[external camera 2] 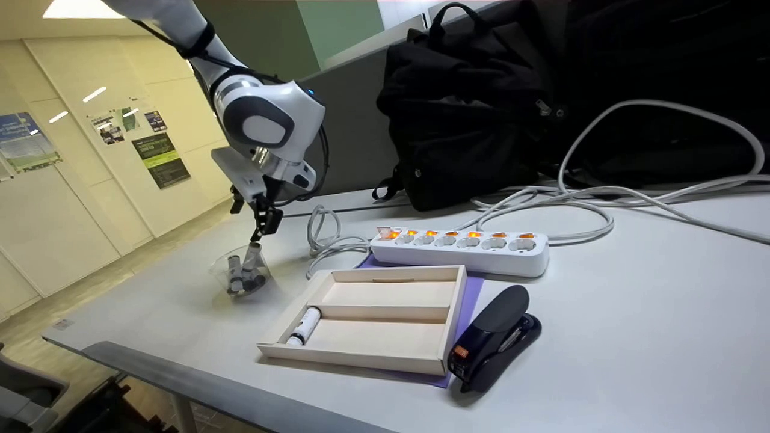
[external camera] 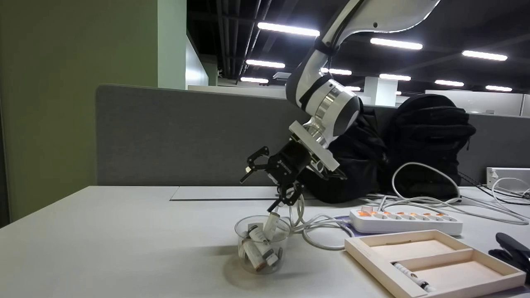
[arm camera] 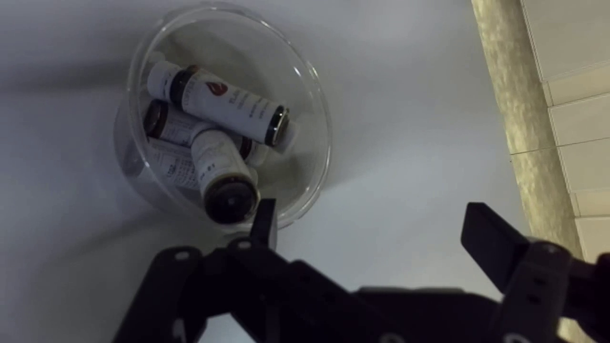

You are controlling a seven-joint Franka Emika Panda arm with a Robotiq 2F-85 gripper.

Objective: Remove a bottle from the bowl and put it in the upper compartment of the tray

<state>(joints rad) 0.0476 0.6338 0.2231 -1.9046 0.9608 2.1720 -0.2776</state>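
The clear bowl (external camera: 275,268) stands on the table with several small whitish bottles in it; it also shows in the wrist view (arm camera: 325,143). One bottle (external camera: 271,227) leans up against the rim, its dark end upward in the wrist view (arm camera: 217,157). My gripper (external camera: 258,192) is open, empty and tilted above the bowl. In the wrist view (arm camera: 369,224) one fingertip is beside that dark end; I cannot tell whether they touch. The wooden tray (external camera 2: 361,356) has an upper and a lower compartment. One bottle (external camera 2: 305,325) lies at the left of the lower compartment; the upper one holds nothing.
A white power strip (external camera 2: 463,251) with cables (external camera: 325,244) lies behind the tray. A black stapler (external camera 2: 493,343) is beside the tray's right side. Black backpacks (external camera: 426,145) stand at the back against a grey partition (external camera: 186,136).
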